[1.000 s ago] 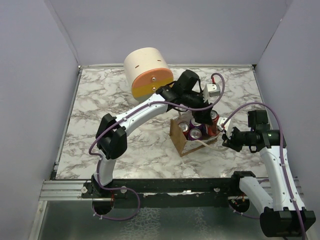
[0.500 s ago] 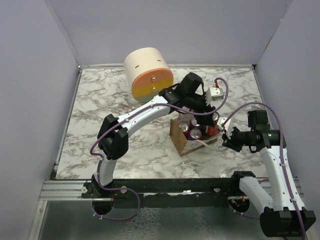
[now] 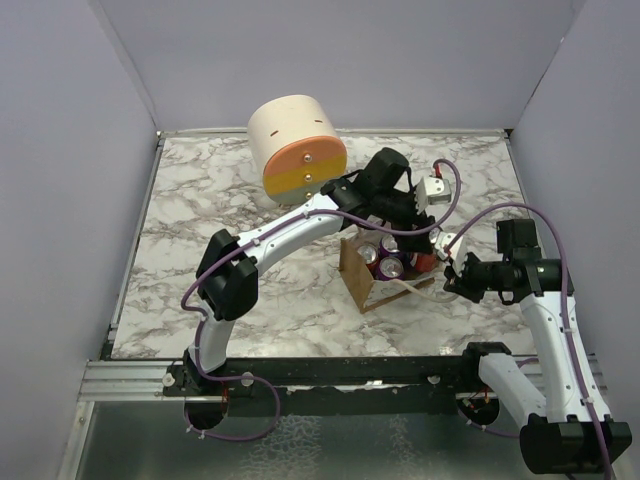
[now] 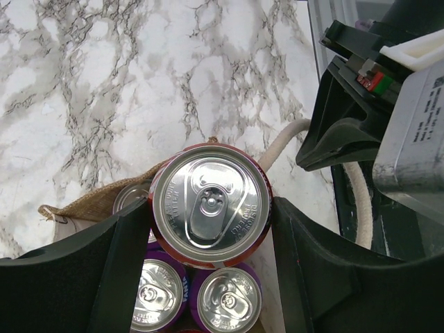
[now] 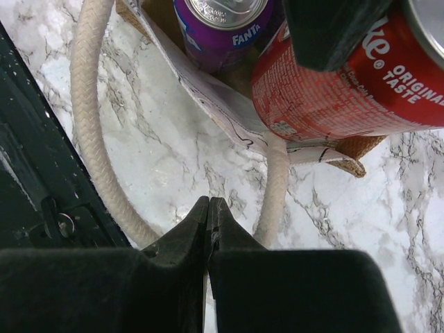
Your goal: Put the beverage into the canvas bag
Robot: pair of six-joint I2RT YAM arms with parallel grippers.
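The tan canvas bag (image 3: 354, 272) stands mid-table with several purple cans (image 3: 390, 268) in it. My left gripper (image 3: 421, 247) is shut on a red Coke can (image 3: 425, 262) at the bag's right end. In the left wrist view the red can (image 4: 210, 202) sits between both fingers, above two purple cans (image 4: 225, 300) and the bag's rim (image 4: 90, 202). My right gripper (image 3: 452, 274) is shut and empty just right of the bag. In the right wrist view its tips (image 5: 208, 202) lie inside the rope handle loop (image 5: 90, 125), below the red can (image 5: 347, 83) and the white label (image 5: 201, 104).
A big cream cylinder with an orange-yellow face (image 3: 295, 145) lies at the back, left of the left arm. Grey walls enclose the marble table (image 3: 200, 260) on three sides. A black rail (image 3: 330, 370) runs along the near edge.
My left gripper has carried the red can a little right and down, to the bag's right end. The right arm has stayed still.
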